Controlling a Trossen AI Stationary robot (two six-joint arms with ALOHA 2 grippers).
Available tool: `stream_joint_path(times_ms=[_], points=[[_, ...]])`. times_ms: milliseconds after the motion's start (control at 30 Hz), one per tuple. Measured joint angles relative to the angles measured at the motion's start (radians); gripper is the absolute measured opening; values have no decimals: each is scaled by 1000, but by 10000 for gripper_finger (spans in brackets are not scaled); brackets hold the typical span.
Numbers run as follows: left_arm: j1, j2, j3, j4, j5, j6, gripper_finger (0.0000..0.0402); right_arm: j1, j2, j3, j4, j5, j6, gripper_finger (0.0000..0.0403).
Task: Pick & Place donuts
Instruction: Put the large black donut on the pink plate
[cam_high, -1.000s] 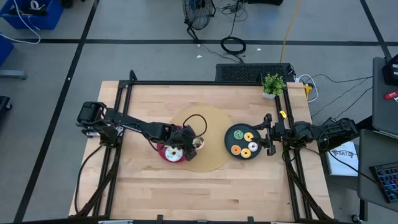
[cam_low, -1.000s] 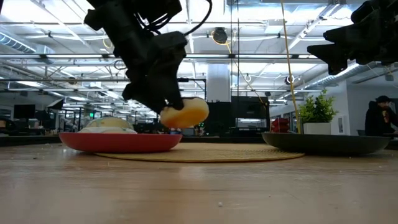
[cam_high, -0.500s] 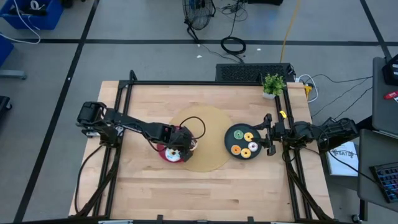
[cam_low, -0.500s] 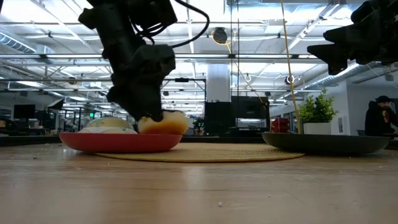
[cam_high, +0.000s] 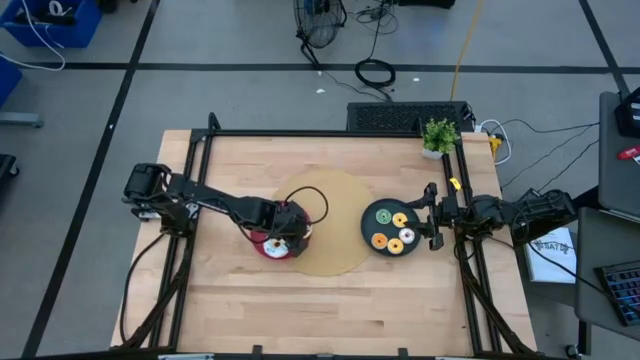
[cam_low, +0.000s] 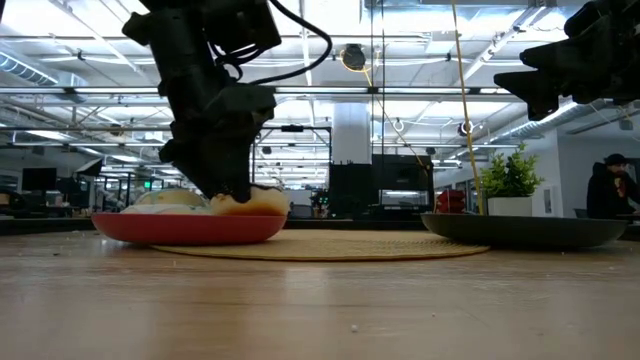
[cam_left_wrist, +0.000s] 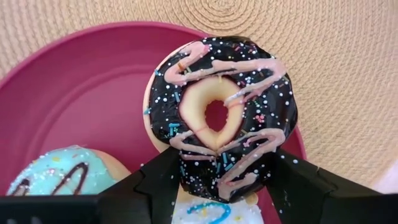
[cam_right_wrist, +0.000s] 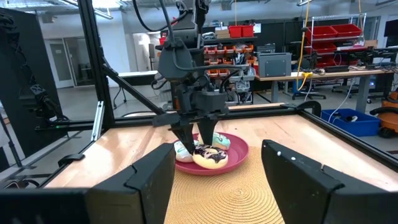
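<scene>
My left gripper (cam_high: 289, 231) stands over the pink plate (cam_high: 268, 248), opening around a chocolate-iced donut (cam_left_wrist: 224, 112) with pink drizzle and sprinkles. A teal donut (cam_left_wrist: 62, 174) and a white one (cam_left_wrist: 205, 213) lie flat in the same plate. The black plate (cam_high: 368, 216) carries a green, two yellow, an orange and a pink-white donut, each lying flat. My right gripper (cam_high: 431, 216) waits open at the black plate's right side, touching nothing. My left gripper is letting go of the chocolate donut between its two fingers (cam_left_wrist: 163, 182), one on each side of the ring's outer edge (cam_left_wrist: 186, 177). The fingers come from above, pointing down. The donut sits low on the pink plate (cam_low: 250, 202) at the rim toward the mat, partly over the white donut.
Both plates overlap the edge of a round woven mat (cam_high: 335, 255) in the table's middle. A small potted plant (cam_high: 439, 135) stands at the far right corner. The black frame rails (cam_high: 300, 133) run along the table's edges. Bare wood lies near and left of the plates.
My left gripper has moved down and toward the table's left, carrying the chocolate donut from above the mat over the pink plate's rim. The donut, lifted clear a second ago, now sits on the plate.
</scene>
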Motion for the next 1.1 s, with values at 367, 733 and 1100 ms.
stream_joint_path(times_ms=[367, 733, 1100], points=[[4, 0, 0, 47, 73, 10, 375, 0, 0, 0, 0, 0, 0, 226], [32, 0, 0, 82, 261, 129, 330, 0, 0, 0, 0, 0, 0, 226], [92, -1, 0, 22, 236, 153, 299, 0, 0, 0, 0, 0, 0, 226]])
